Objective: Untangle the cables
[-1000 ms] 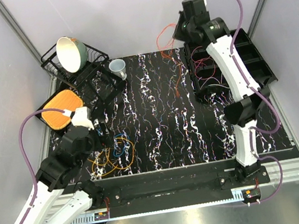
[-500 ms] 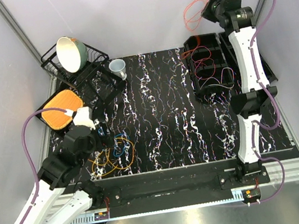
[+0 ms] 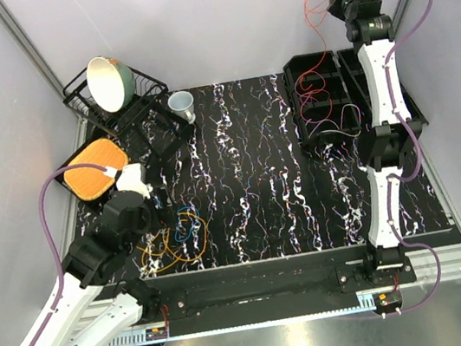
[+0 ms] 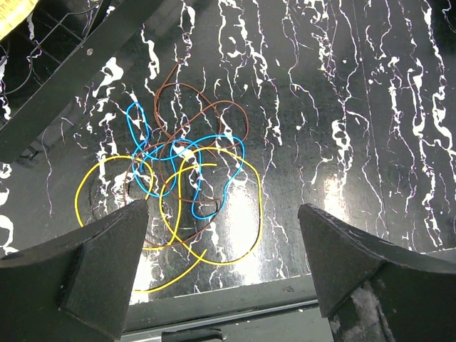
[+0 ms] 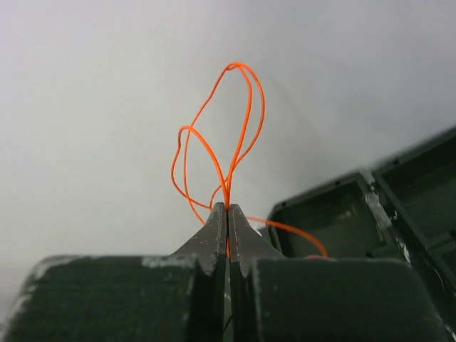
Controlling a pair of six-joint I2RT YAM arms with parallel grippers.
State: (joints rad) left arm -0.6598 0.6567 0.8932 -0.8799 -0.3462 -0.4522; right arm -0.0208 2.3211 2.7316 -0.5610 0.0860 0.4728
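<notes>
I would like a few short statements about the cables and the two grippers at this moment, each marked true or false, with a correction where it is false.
1. The right gripper is shut on a thin orange cable. True.
2. The left gripper grips a wire of the tangle. False: its jaws are open above the tangle and hold nothing.
3. The tangle on the black marbled table includes a thin blue cable and a thin yellow cable. True.
4. The white paper cup sits inside the black wire rack. False: the cup is on the table, beside that rack.
</notes>
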